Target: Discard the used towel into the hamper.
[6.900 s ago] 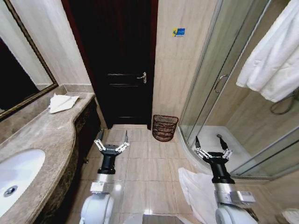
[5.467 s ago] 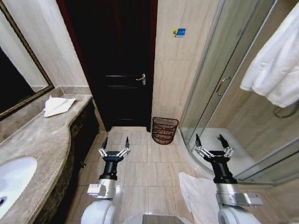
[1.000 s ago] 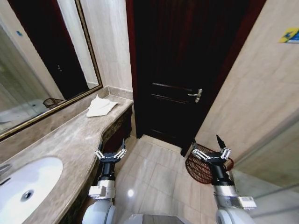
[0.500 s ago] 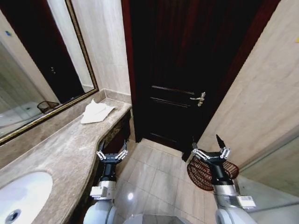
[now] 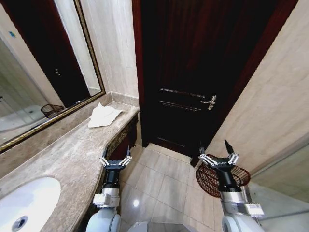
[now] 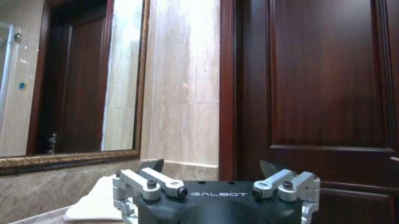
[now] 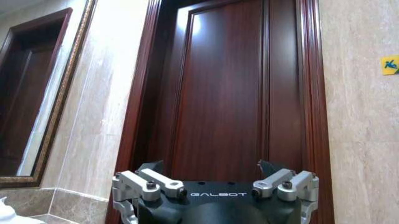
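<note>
The used towel [image 5: 103, 116] is a crumpled white cloth lying on the far end of the marble counter [image 5: 72, 154], just under the mirror; it also shows low in the left wrist view [image 6: 93, 205]. The hamper [image 5: 206, 179], a reddish-brown open-weave basket, stands on the floor by the wall to the right of the door, partly hidden behind my right arm. My left gripper [image 5: 116, 158] [image 6: 212, 164] is held up beside the counter's edge, open and empty. My right gripper [image 5: 218, 152] [image 7: 209, 164] hangs open and empty in front of the hamper.
A dark wooden door [image 5: 193, 72] with a metal handle [image 5: 210, 102] closes the way ahead. A white sink [image 5: 24, 203] is set in the counter at near left, below a framed mirror [image 5: 38, 72]. Tiled floor [image 5: 164, 179] lies between the counter and the hamper.
The camera has turned left and come closer to the door; most of the shower and the hanging robe have left the picture. Both arms hold the same raised pose with open fingers. The towel has not moved.
</note>
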{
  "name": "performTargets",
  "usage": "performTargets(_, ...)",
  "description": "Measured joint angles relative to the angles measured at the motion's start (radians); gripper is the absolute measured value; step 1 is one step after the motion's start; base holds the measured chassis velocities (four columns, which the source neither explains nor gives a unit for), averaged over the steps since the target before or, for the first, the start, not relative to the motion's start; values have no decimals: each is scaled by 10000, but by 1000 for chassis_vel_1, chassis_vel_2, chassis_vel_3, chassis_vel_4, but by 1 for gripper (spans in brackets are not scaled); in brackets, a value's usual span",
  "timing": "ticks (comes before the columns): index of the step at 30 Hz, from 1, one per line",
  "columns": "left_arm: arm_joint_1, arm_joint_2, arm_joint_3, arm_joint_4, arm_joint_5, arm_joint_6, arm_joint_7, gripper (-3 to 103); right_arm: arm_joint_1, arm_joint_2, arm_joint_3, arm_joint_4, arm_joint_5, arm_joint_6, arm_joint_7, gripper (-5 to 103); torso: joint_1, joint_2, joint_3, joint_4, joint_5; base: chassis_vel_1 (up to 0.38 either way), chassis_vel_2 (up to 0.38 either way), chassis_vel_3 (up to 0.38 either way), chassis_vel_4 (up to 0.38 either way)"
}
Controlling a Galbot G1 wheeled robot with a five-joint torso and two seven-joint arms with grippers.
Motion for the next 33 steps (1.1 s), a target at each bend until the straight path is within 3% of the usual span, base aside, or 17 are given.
performTargets(25, -7, 1, -15, -69, -214, 9, -157, 100, -3, 0, -22, -70, 93, 407, 120, 100, -2, 0, -1, 0, 0, 37, 32, -28, -28)
performTargets(33, -68, 1, -59, -58, -286, -140, -456, 100, 20, 0, -38, -77, 107, 444, 139, 100, -3, 0, -1, 0, -3, 34, 26, 26, 23)
